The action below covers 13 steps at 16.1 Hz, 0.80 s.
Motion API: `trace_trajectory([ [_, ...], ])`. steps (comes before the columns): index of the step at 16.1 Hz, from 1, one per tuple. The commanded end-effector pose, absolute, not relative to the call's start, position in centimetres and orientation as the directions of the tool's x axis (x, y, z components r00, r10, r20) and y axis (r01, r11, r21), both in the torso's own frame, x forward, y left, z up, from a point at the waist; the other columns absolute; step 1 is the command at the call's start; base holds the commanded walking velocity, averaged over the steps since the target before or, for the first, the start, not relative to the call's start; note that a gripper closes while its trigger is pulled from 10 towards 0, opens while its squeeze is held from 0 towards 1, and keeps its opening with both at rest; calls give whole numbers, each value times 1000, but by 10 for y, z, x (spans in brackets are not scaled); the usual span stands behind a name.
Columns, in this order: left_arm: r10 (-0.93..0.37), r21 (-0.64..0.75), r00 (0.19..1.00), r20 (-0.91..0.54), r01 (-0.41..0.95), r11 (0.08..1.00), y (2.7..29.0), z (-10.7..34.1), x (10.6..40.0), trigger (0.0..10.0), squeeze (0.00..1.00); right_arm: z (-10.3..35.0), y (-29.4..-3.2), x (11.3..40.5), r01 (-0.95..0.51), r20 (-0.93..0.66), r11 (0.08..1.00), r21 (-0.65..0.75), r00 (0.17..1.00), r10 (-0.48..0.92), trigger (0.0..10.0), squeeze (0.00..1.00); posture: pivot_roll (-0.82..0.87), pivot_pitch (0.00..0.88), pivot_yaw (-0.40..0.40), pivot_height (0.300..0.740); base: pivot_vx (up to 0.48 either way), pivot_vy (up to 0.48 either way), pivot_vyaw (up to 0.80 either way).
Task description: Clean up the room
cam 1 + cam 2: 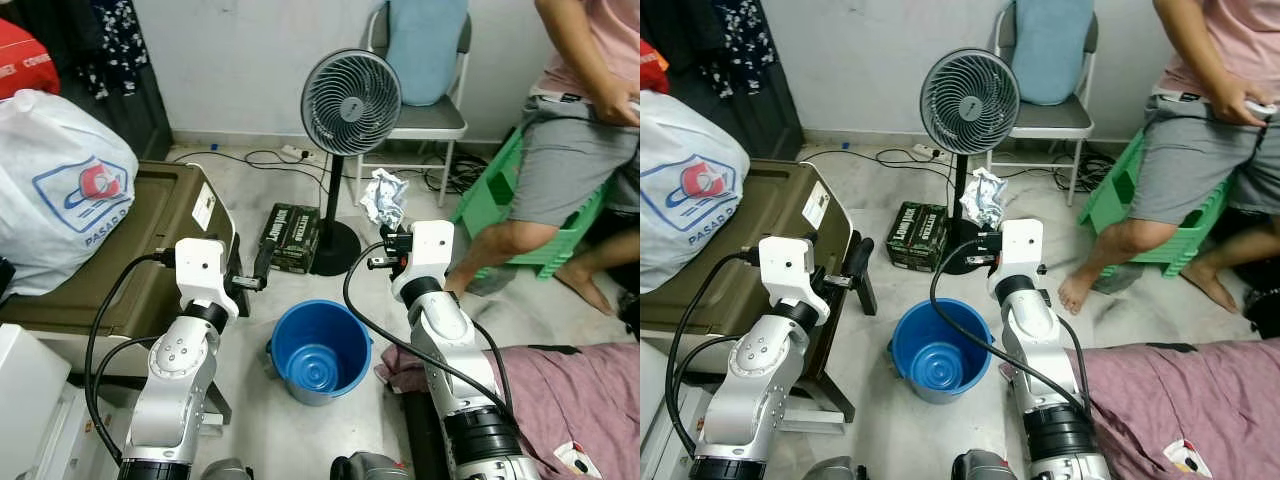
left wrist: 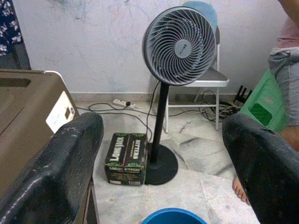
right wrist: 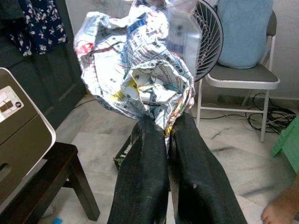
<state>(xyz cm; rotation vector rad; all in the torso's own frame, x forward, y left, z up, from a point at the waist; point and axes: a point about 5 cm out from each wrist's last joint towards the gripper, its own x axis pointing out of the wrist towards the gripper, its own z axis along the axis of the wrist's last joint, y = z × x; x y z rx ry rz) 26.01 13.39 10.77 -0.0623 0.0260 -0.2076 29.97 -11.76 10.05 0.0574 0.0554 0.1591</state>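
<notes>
Crumpled wrapper [image 3: 138, 70], printed with small coloured text and pictures, sits pinched at its lower edge between the two black fingers [image 3: 145, 172] of the right gripper [image 1: 388, 238]. Those fingers are pressed nearly together, with only the thin fold of wrapper between them, and the bulk of the crushed sheet stands up past the fingertips. In the head views the wrapper is held up in the air, in front of the standing fan [image 1: 350, 105] and its black round base.

Below and toward the robot from the right fingers stands the blue bucket [image 1: 320, 352] on the pale floor [image 1: 250, 300], its mouth open upward; the wrapper is above the floor just beyond the bucket's far rim rather than over its opening.

The left gripper [image 1: 262, 262] is raised beside the olive-brown case [image 1: 170, 215], its fingers [image 2: 60, 158] spread wide apart with nothing between them. Past those open fingers lies a dark green cardboard box [image 2: 126, 158] against the fan's base, and the bucket's blue rim shows just beneath them.

A white plastic bag [image 1: 55, 185] rests on the case. Behind the fan is a grey folding chair [image 1: 425, 115] with a light blue cushion, and to the right a person [image 1: 575, 150] sits on a green stool [image 1: 495, 195]. A purple cloth [image 1: 570, 385] lies beside the right arm.
</notes>
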Motion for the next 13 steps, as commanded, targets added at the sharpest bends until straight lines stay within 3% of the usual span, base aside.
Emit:
trace_trajectory([
  [1, -214, -62, 977, -15, 213, 975, 133, 109, 260, 10000, 0, 103, -119, 301, -155, -44, 986, 60, 986, 158, 10000, 0, 23, 0, -32, 740, 0, 0, 0],
  [3, -232, -79, 973, -11, 231, 970, 132, 110, 259, 10000, 0, 103, -119, 301, -155, -45, 986, 60, 986, 158, 10000, 0, 23, 0, -33, 740, 167, 0, 0],
  [6, -235, -81, 972, -12, 233, 969, 132, 110, 259, 10000, 0, 102, -119, 301, -153, -50, 986, 62, 986, 157, 10000, 0, 22, 0, -34, 740, 344, 0, -800],
  [10, -226, -68, 974, -15, 225, 972, 133, 109, 259, 10000, 0, 102, -119, 301, -155, -49, 986, 59, 986, 158, 10000, 0, 23, 0, -32, 740, 332, 0, 0],
  [13, -197, -47, 980, -24, 196, 979, 134, 108, 260, 10000, 0, 102, -119, 301, -157, -45, 986, 61, 986, 159, 10000, 0, 25, 0, -33, 740, 0, 0, 0],
])
